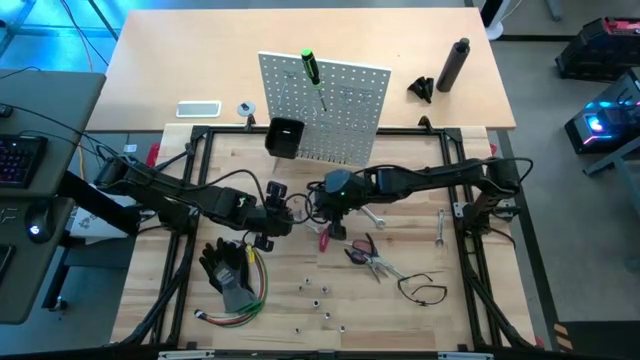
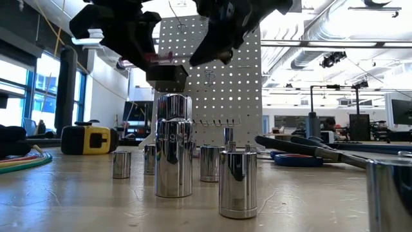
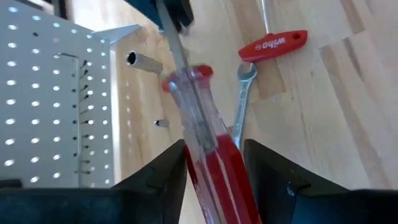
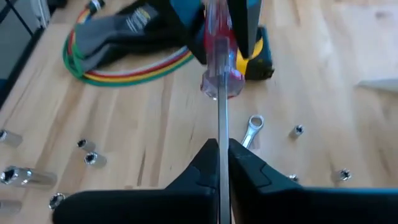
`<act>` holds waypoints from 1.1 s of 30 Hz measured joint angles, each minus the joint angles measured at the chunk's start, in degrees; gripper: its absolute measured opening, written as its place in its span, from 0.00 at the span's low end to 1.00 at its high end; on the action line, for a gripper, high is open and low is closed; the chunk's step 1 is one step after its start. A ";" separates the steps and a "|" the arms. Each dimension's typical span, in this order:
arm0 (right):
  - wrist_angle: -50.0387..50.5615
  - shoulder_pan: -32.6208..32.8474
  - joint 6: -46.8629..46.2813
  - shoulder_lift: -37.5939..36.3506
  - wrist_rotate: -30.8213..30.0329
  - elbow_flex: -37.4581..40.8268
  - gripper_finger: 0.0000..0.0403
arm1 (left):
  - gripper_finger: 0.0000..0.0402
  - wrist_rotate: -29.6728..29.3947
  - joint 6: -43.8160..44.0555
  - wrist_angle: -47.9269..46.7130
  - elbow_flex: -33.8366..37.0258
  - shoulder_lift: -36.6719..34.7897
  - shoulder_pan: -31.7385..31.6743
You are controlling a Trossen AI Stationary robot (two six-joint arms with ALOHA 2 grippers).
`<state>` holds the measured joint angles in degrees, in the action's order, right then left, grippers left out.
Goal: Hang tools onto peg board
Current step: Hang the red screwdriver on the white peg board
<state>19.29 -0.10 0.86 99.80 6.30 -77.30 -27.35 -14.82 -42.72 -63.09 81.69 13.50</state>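
Note:
A screwdriver with a clear red handle point(image 3: 202, 118) hangs in the air between my two grippers, in front of the peg board point(image 1: 325, 105). My right gripper point(image 4: 221, 149) is shut on its metal shaft. My left gripper point(image 3: 214, 152) stands with a finger close on either side of the handle, a sliver of gap showing on one side. A green-handled screwdriver point(image 1: 312, 68) hangs on the board above a small black bin point(image 1: 285, 137). Pliers point(image 1: 370, 258), a red T-handle tool point(image 3: 273, 45), wrenches point(image 1: 440, 228), a black loop point(image 1: 425, 290) and a yellow tape measure point(image 2: 90, 138) lie on the table. My right gripper pinches the bare shaft point(image 4: 221, 134) between its two fingertips, a short way from the handle. The fingers run along the shaft and slant downward. The screwdriver is clear of the table. My left gripper's fingers point(image 3: 168, 165) flank the handle's rear half; I cannot tell whether they touch it.
Black gloves point(image 1: 225, 270) and a bundle of coloured wires point(image 1: 240, 300) lie at the near left. Several chrome sockets point(image 1: 315, 295) stand scattered near the front edge. A black bottle point(image 1: 455, 62) and a phone point(image 1: 198, 109) sit on the far table behind the board.

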 joint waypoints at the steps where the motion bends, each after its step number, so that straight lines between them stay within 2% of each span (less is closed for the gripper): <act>1: 0.10 0.00 0.02 -0.61 -0.18 0.00 0.01 | 0.39 -1.29 0.08 -0.46 -0.02 -0.01 0.02; 6: 1.67 0.18 0.69 -3.89 -1.80 -0.20 0.01 | 0.42 -8.91 0.83 -1.11 0.22 -0.79 0.20; 12: 2.81 0.29 1.10 -8.01 -3.55 -0.20 0.01 | 0.44 -12.96 2.69 0.37 0.20 -6.17 0.17; 22: 4.14 0.52 3.82 -12.98 -8.41 -0.19 0.01 | 0.44 -12.18 5.20 11.49 2.21 -22.98 0.20; 24: 3.72 0.67 4.68 -14.20 -9.46 -0.17 0.01 | 0.44 -10.87 4.92 15.55 4.56 -25.93 0.20; 29: -0.01 1.56 7.81 -16.79 -11.21 -0.17 0.01 | 0.44 -8.88 1.13 32.67 13.62 -31.79 0.11; 33: -3.11 2.19 9.72 -17.94 -11.91 -0.17 0.01 | 0.44 -5.69 -1.79 50.68 22.53 -34.09 -0.53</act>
<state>16.18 2.09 10.59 81.86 -5.61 -77.47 -33.04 -16.61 7.95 -40.57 47.60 12.97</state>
